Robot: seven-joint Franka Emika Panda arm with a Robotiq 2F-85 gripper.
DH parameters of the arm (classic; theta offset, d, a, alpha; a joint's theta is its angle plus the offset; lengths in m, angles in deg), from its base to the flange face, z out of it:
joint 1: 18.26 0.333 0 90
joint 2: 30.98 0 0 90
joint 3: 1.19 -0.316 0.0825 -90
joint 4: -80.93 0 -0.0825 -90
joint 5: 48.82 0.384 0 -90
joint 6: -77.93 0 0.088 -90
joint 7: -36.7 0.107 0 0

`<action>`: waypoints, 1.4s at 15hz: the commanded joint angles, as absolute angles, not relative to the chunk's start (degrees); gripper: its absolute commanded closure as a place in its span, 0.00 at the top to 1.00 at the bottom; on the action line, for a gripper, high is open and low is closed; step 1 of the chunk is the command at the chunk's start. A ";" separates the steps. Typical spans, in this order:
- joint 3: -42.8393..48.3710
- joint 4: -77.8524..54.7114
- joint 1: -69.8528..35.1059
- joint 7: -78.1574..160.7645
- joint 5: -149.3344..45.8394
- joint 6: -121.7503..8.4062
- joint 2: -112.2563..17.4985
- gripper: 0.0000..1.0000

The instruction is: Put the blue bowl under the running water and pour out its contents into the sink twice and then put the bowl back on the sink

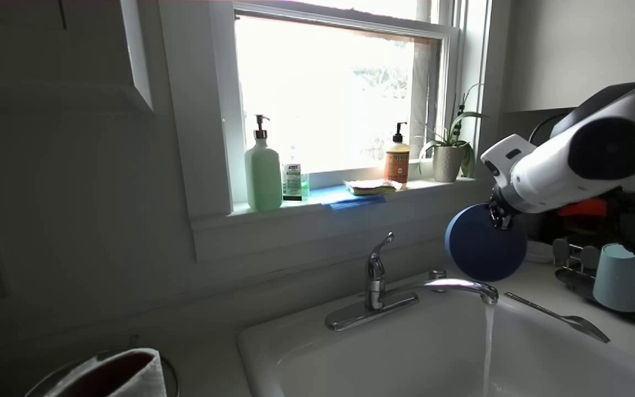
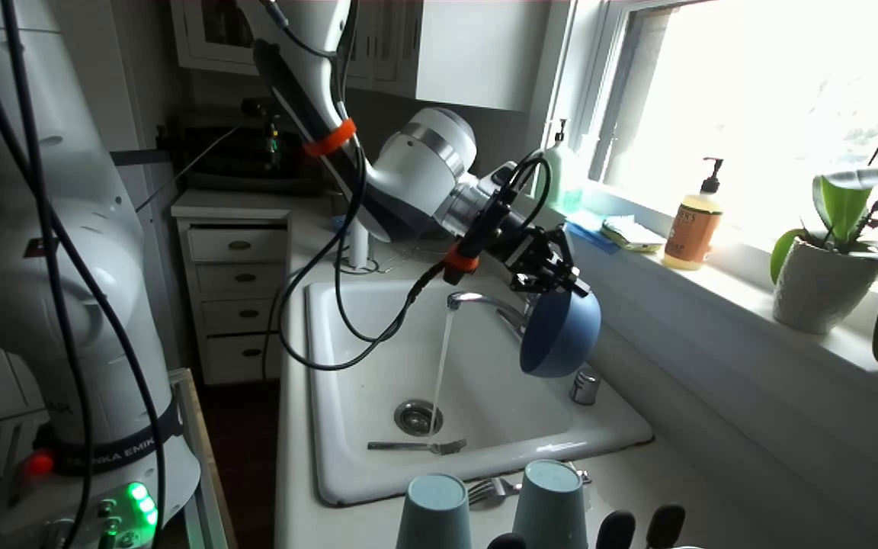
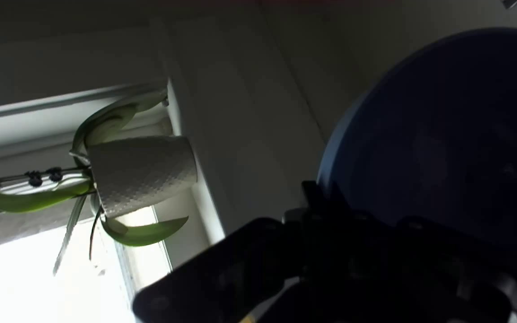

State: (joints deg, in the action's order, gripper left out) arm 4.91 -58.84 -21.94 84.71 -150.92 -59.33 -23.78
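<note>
The blue bowl (image 1: 477, 253) is held up on its side, its face steeply tilted, above the back rim of the white sink (image 2: 318, 396) near the window wall. It also shows in an exterior view (image 2: 567, 335) and, dark, in the wrist view (image 3: 447, 134). My gripper (image 1: 500, 216) is shut on the bowl's upper edge; the gripper also shows in an exterior view (image 2: 572, 284) and in the wrist view (image 3: 326, 199). The running water (image 1: 488, 347) falls from the chrome faucet (image 1: 455, 284) into the sink. The bowl is apart from the stream. Its contents cannot be told.
One fork (image 1: 565, 318) lies beside the sink; another fork (image 2: 416, 446) lies inside near the drain (image 2: 418, 417). Light-blue cups (image 2: 437, 515) stand close by on a rack. The windowsill holds a potted plant (image 1: 447, 162), an orange-labelled soap bottle (image 1: 397, 162), a sponge (image 1: 371, 188) and a green bottle (image 1: 263, 176).
</note>
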 commanded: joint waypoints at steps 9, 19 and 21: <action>12.72 -46.69 -27.48 52.35 -98.66 -60.69 -29.85 0.01; 13.97 -29.55 -34.54 34.98 -55.97 -47.60 -43.95 0.01; 14.09 -25.54 -36.33 34.58 -49.93 -43.85 -47.01 0.01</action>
State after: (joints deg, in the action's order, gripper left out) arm 14.06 -33.43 -33.94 37.03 -58.67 -49.68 -41.35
